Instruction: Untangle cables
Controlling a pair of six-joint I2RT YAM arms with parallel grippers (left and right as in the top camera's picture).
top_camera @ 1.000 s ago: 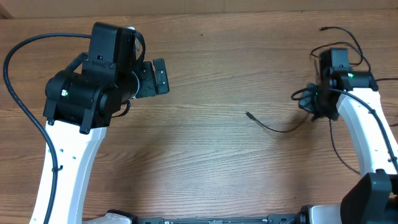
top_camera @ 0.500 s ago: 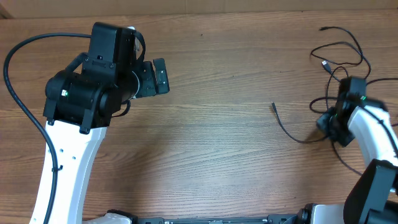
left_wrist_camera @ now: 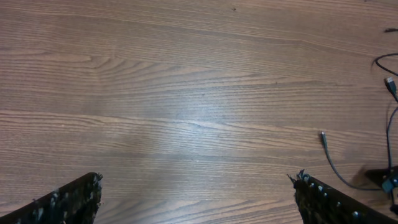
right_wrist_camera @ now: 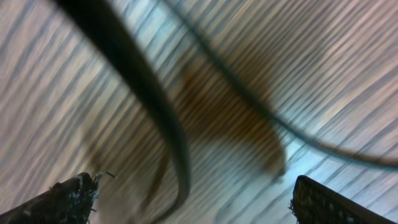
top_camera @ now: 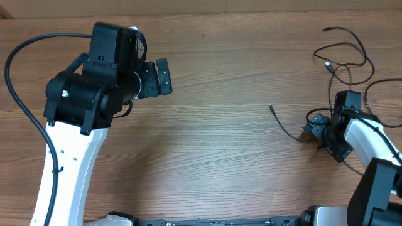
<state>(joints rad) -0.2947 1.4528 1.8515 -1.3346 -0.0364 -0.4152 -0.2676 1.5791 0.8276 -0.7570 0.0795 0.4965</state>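
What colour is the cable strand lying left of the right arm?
Black; the cable strand shows best in the overhead view.

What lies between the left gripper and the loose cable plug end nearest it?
Nothing but bare wooden table lies between the left gripper and the plug end. The overhead view shows this, and the left wrist view agrees.

Smooth, light-brown wood grain with a faint sheen covers the desk [top_camera: 220, 144], where thin black cables [top_camera: 342, 53] look matt. The left arm [top_camera: 69, 169] pairs glossy white plastic shells with matt black housings; its end effector [left_wrist_camera: 196, 190] has black fingers [left_wrist_camera: 68, 202] with rough, toothed edges.
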